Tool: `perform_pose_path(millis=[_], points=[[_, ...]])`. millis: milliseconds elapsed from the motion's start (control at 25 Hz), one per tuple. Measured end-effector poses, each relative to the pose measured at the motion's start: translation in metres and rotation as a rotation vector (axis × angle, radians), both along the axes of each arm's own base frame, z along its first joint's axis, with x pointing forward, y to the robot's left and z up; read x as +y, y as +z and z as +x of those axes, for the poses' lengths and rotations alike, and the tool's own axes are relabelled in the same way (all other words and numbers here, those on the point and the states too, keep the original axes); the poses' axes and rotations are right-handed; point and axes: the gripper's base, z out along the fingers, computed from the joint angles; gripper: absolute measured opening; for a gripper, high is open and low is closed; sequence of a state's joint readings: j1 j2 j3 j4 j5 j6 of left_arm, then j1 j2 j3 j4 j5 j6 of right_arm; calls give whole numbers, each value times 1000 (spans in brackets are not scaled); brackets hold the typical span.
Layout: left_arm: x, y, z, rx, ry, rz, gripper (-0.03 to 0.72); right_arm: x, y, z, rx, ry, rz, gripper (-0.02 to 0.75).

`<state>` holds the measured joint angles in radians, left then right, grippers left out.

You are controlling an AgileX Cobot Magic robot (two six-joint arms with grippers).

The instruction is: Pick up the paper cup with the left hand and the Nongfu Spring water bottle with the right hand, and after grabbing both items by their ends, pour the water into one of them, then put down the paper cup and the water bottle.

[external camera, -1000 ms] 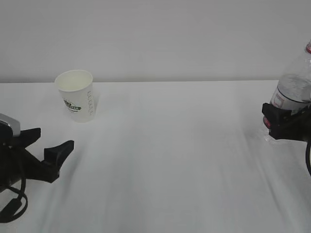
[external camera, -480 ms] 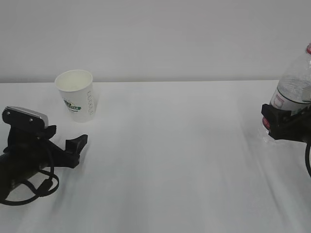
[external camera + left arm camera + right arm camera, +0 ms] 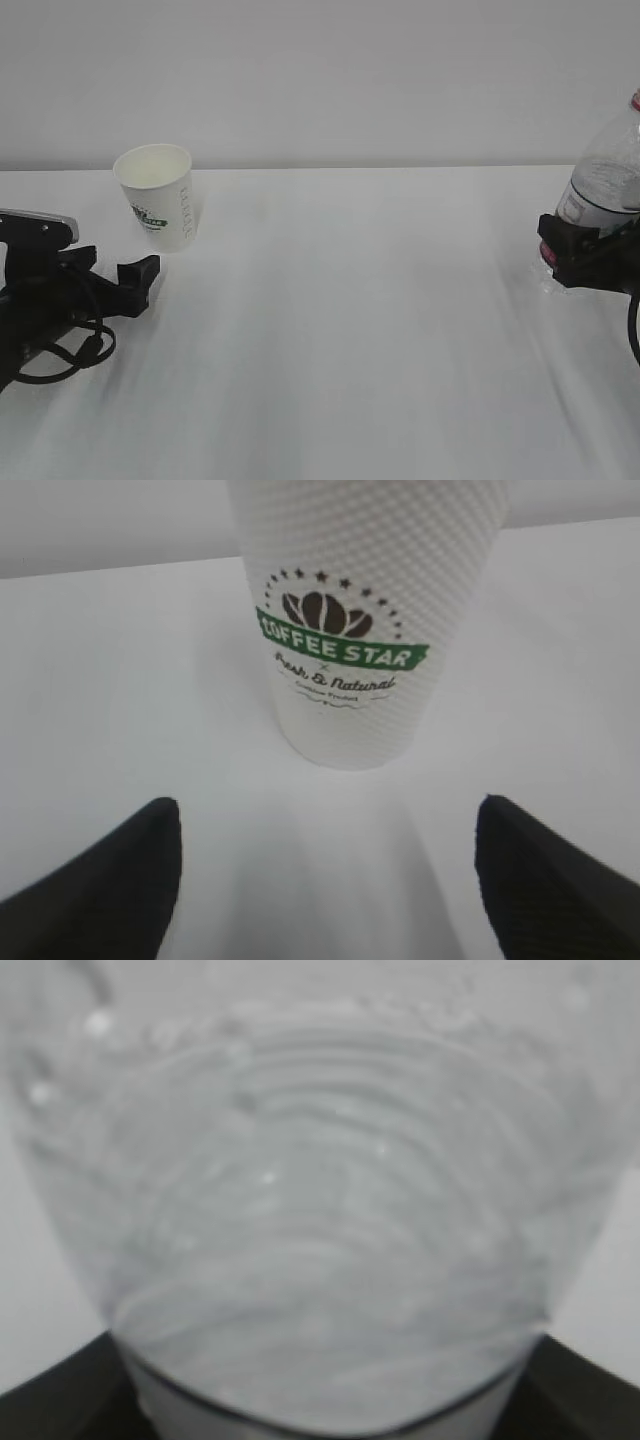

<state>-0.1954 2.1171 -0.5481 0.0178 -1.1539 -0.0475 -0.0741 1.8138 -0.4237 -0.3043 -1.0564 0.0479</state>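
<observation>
2 hands: left hand (image 3: 140,272) wide open, right hand (image 3: 566,262) gripping bottle (image 3: 606,190).

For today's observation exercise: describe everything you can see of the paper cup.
The paper cup is white and tapered, with a dimpled wall and a green Coffee Star logo with coffee beans. It stands upright, mouth open, on the white table at the far left. Nothing touches it: the left gripper sits just in front, its fingers spread wide either side.

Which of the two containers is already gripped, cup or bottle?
The bottle, at the right edge: the right gripper has its jaws closed around the lower body. The cup stands free, ahead of the left gripper, whose jaws are wide open.
</observation>
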Motion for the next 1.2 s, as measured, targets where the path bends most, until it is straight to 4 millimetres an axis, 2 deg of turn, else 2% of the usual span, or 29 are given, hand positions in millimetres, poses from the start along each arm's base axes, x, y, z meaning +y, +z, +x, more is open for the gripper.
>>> perform_pose_path(millis=[240, 680, 1000, 1200], points=[[-6, -10, 16, -11, -35, -18, 691, 0, 0, 0, 2, -3, 9, 526], [-11, -16, 37, -44, -38, -30, 691, 0, 0, 0, -3, 0, 16, 526], [-15, -12, 56, -87, -42, -46, 691, 1, 1, 0, -9, 9, 18, 525], [-16, -18, 63, -81, -41, -49, 691, 2, 1, -1, -7, 18, 21, 525]])
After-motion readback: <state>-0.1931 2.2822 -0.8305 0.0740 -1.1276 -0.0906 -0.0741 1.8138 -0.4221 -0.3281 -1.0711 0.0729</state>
